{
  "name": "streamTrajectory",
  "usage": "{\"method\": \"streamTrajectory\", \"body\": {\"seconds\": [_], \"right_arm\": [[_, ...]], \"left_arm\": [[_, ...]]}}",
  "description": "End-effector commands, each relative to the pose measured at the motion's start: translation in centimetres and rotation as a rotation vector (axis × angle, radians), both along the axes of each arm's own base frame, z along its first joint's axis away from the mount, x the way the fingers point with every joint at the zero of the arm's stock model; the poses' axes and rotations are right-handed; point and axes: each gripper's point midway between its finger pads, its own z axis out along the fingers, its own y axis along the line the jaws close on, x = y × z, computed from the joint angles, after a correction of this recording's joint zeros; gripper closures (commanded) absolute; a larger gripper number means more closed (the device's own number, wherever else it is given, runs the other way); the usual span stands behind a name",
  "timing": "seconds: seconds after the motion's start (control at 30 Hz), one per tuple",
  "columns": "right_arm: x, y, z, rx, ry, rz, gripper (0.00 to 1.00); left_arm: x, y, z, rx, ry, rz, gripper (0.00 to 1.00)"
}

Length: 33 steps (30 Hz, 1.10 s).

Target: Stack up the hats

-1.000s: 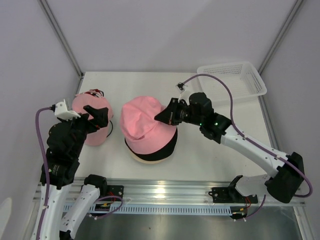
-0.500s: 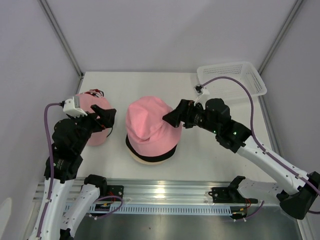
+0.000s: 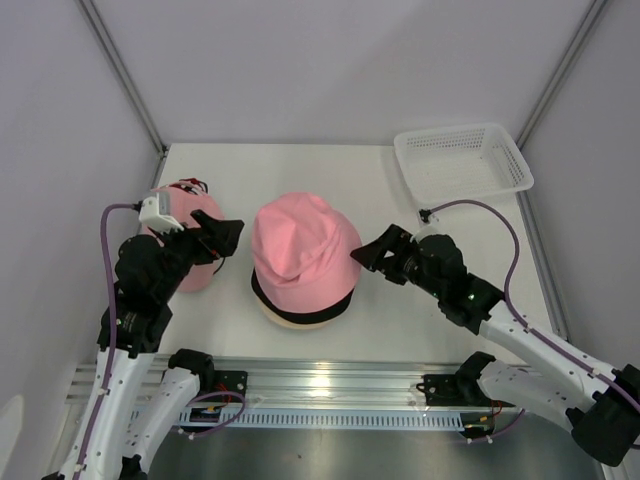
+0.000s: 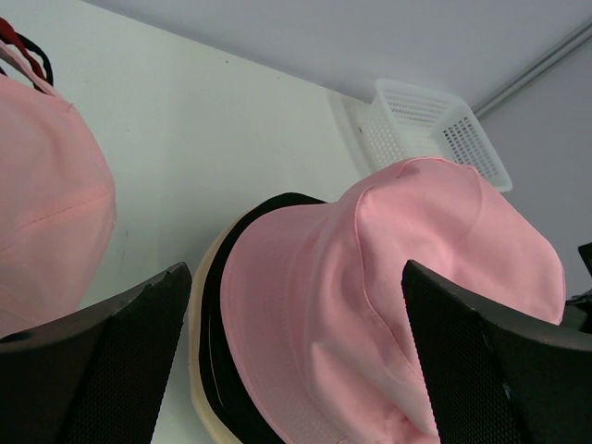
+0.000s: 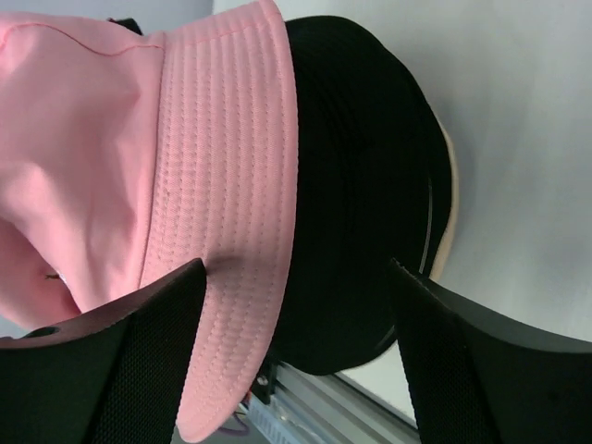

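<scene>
A pink bucket hat (image 3: pixel 300 240) tops the stack in the middle of the table, over a black hat (image 3: pixel 335 300) and a tan brim (image 3: pixel 290 320). To the left lies a pink cap (image 3: pixel 185 262), with a bit of red hat (image 3: pixel 186 186) showing at its far edge. My left gripper (image 3: pixel 224 236) hangs open between the pink cap and the stack, holding nothing. My right gripper (image 3: pixel 368 256) stands open just right of the stack. In its wrist view the pink brim (image 5: pixel 231 185) and black hat (image 5: pixel 361 185) lie beyond the open gripper (image 5: pixel 296 270).
A white mesh basket (image 3: pixel 462 160) stands at the back right corner and also shows in the left wrist view as the basket (image 4: pixel 421 116). The table (image 3: pixel 467 229) ends at a metal rail (image 3: pixel 330 380) on the near side. Tent walls rise on both sides.
My right gripper opened, let go of the pink bucket hat and drew back right and nearer. The hat settled upright on the stack. My left gripper shifted slightly right.
</scene>
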Motion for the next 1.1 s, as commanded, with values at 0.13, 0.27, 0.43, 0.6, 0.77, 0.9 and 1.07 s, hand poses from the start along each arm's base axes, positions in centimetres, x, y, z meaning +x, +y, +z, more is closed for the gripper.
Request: {"method": "streamTrajectory", "body": {"seconds": [0.13, 0.27, 0.43, 0.6, 0.77, 0.9, 1.07], "right_arm": [[1.0, 2.3, 3.5, 0.184, -0.077, -0.001, 0.43], [0.7, 1.6, 2.7, 0.176, -0.057, -0.034, 0.77], [0.2, 0.3, 2.6, 0.177, -0.080, -0.066, 1.00], [0.0, -0.6, 0.2, 0.095, -0.103, -0.067, 1.00], [-0.5, -0.3, -2.2, 0.034, -0.178, 0.005, 1.00], [-1.0, -0.5, -5.9, -0.013, -0.148, 0.012, 1.00], [-0.8, -0.6, -7.0, -0.066, -0.154, 0.020, 1.00]], "left_arm": [[0.5, -0.9, 0.0, -0.032, -0.003, -0.040, 0.03], [0.4, -0.8, -0.4, -0.028, 0.006, -0.034, 0.03], [0.7, -0.6, -1.6, -0.038, 0.047, -0.015, 0.02], [0.8, 0.6, -3.5, -0.090, 0.114, 0.089, 0.02], [0.8, 0.8, -4.1, -0.117, 0.124, 0.112, 0.02], [1.1, 0.2, -5.2, -0.170, 0.156, 0.104, 0.02], [1.5, -1.9, -6.6, -0.231, 0.173, 0.007, 0.07]]}}
